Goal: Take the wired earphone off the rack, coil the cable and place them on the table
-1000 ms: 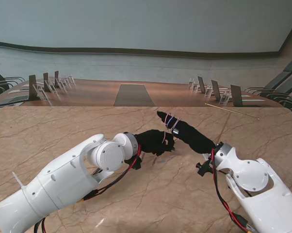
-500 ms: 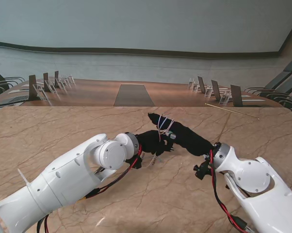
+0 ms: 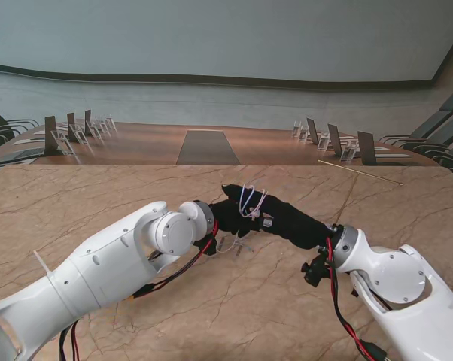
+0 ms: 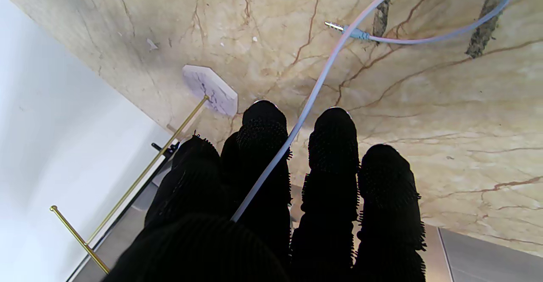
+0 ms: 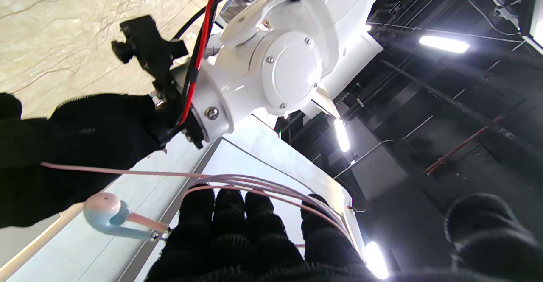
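**Both hands meet over the marble**

Nearest you, your left hand (image 3: 232,216) pinches the cable (image 4: 297,125), whose plug (image 4: 339,27) trails on the table (image 3: 76,203). Beyond it, your right hand (image 3: 275,214) wears the coiled earphone (image 3: 249,201) around its extended fingers (image 5: 229,227).

Both arms: glossy white moulded shells, rounded joint housings with flat circular end caps.

Left arm (image 3: 98,271): red and black cables run along the underside from the wrist back to the forearm; a white zip tie tail sticks out near the elbow.

Right arm (image 3: 399,289): red and black cables run from the wrist down the forearm; black bracket at the wrist.

Left hand (image 3: 230,218) and right hand (image 3: 287,218): black, textured knit-like gloves, nubbed fingertips.

The right wrist view shows the left wrist cap ringed with small screws, with a silver collar.
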{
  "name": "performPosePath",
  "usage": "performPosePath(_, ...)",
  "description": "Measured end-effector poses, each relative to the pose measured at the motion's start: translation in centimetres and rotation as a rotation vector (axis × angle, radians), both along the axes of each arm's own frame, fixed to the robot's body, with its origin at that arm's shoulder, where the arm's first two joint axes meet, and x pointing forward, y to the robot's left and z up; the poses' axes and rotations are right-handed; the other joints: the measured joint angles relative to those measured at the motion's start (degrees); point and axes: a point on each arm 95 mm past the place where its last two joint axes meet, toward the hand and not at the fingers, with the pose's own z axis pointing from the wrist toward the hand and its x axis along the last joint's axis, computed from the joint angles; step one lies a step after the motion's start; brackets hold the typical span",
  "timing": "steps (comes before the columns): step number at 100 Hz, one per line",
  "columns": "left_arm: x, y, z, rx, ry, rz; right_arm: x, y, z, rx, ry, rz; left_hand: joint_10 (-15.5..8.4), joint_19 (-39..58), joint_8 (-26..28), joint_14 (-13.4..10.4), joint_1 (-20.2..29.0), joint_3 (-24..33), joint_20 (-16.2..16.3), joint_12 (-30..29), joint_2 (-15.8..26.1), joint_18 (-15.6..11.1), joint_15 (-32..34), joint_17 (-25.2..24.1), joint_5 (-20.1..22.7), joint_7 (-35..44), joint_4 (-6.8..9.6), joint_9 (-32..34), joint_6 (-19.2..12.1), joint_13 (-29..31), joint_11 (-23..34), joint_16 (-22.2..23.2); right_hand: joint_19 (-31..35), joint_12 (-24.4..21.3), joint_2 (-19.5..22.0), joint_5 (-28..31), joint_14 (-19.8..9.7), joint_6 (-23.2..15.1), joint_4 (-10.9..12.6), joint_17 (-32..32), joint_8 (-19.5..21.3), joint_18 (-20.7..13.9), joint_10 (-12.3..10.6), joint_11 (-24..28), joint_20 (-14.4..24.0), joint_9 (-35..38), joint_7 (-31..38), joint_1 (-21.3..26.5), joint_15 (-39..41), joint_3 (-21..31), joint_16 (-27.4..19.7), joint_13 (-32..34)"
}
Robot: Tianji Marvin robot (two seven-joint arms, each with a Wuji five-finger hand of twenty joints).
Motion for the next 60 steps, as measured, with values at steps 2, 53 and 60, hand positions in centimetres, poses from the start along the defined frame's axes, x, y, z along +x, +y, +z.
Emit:
performPosePath(2, 0.1, 0.0, 0.1, 0.000, -0.001, 0.001, -0.1, 0.0, 0.0, 0.001, 0.001, 0.003, 0.0, 0.0, 0.0, 0.0, 0.0, 0.0, 0.0, 0.0, 0.0, 0.0, 0.0, 0.0, 0.0, 0.0, 0.00, 0.0, 0.0, 0.0, 0.0, 0.0, 0.5, 0.4, 0.0, 0.0, 0.1, 0.0, 0.0, 0.0, 0.5, 0.1, 0.1, 0.4, -0.5, 0.0, 0.0, 0.0, 0.4, 0.0, 0.0, 0.0)
performPosePath(53, 2.3, 0.6, 1.6, 0.011, -0.055, 0.013, -2.2, 1.0, -1.3, -0.011, 0.076, 0.075, 0.0, 0.0, -0.6, 0.0, 0.0, 0.0, -0.6, -0.6, 0.0, -0.1, -0.6, -0.2, 0.0, 0.0, 0.00, 0.0, 0.0, 0.0, -0.5, -0.6, 3.9, 1.9, 0.0, 0.0, 1.9, 0.0, 0.0, 0.9, 4.1, 1.6, 1.4, 4.2, -2.1, 0.1, 0.0, 0.0, 1.9, 0.0, 0.7, 1.8)
performPosePath(60, 2.6, 0.9, 2.0, 0.010, -0.074, 0.018, -2.4, 1.0, -1.7, -0.022, 0.099, 0.071, 0.0, 0.0, -0.6, 0.0, 0.0, 0.0, -0.6, -0.6, 0.0, -0.1, -0.6, -0.3, 0.0, 0.0, 0.00, 0.0, 0.0, 0.0, -1.1, -0.6, 4.0, 1.9, 0.0, 0.0, 1.9, 0.0, 0.0, 0.9, 4.2, 1.7, 1.5, 4.3, -2.2, 0.1, 0.0, 0.0, 1.9, 0.0, 0.7, 1.8)
